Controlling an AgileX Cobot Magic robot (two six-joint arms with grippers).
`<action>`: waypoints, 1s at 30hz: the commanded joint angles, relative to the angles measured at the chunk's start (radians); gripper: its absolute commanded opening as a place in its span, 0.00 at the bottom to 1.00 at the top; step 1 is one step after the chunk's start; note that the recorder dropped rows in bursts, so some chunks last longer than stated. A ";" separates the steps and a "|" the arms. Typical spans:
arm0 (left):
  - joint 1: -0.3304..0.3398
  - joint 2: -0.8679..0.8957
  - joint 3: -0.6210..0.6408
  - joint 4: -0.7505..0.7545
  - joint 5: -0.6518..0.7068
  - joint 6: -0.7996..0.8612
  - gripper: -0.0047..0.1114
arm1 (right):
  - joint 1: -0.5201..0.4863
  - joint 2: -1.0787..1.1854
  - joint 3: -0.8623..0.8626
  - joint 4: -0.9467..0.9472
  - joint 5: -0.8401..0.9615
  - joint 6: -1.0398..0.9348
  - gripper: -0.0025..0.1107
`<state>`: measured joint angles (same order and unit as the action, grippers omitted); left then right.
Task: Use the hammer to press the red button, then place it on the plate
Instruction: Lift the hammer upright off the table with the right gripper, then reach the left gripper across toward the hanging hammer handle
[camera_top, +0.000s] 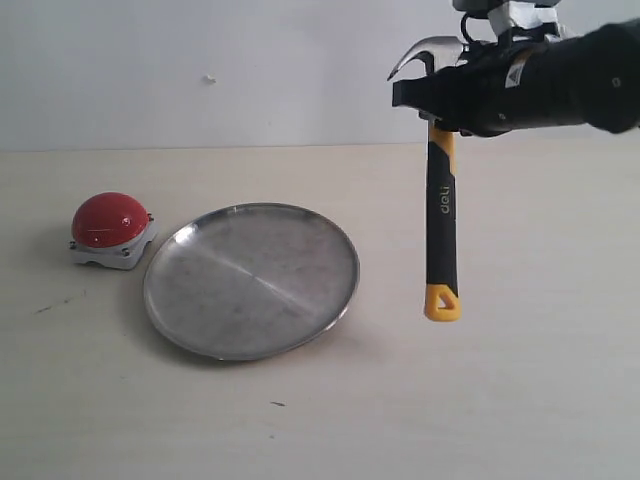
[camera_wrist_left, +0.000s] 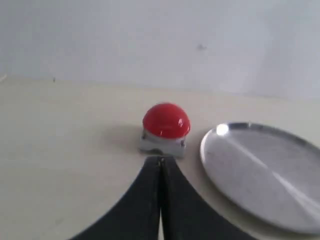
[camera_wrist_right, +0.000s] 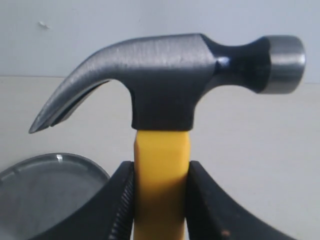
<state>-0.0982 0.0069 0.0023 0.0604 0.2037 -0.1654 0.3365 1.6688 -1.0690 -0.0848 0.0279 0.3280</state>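
Tabletop (camera_top: 500, 410), pale beige, runs open along the lower frame. At centre left lies the large round silver metal plate (camera_top: 250, 280); just off its left rim sits the glossy red dome button (camera_top: 110, 220) on a white base. Right of the plate's rim comes a strip of table, then the yellow-and-black-handled claw hammer (camera_top: 441, 220) hangs upright, right gripper (camera_top: 450, 95) clamped under its dark head at upper right. Left gripper (camera_wrist_left: 161, 167) has jaws together near the button

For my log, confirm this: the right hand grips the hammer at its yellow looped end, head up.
Wrong: the right hand grips the hammer just below its head, not at the yellow looped end; head up stands. The exterior view shows it.
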 joint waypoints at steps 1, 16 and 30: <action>-0.005 -0.007 -0.002 0.006 -0.187 0.005 0.04 | 0.001 -0.029 0.055 -0.028 -0.252 -0.013 0.02; -0.003 0.674 -0.435 -0.178 -0.662 0.069 0.04 | 0.001 -0.033 0.055 -0.028 -0.315 -0.009 0.02; -0.357 1.820 -0.956 0.486 -0.659 -0.281 0.60 | 0.001 -0.033 0.055 -0.023 -0.315 -0.009 0.02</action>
<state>-0.3640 1.7370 -0.8789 0.3766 -0.3584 -0.3656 0.3365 1.6546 -1.0047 -0.1028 -0.2213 0.3272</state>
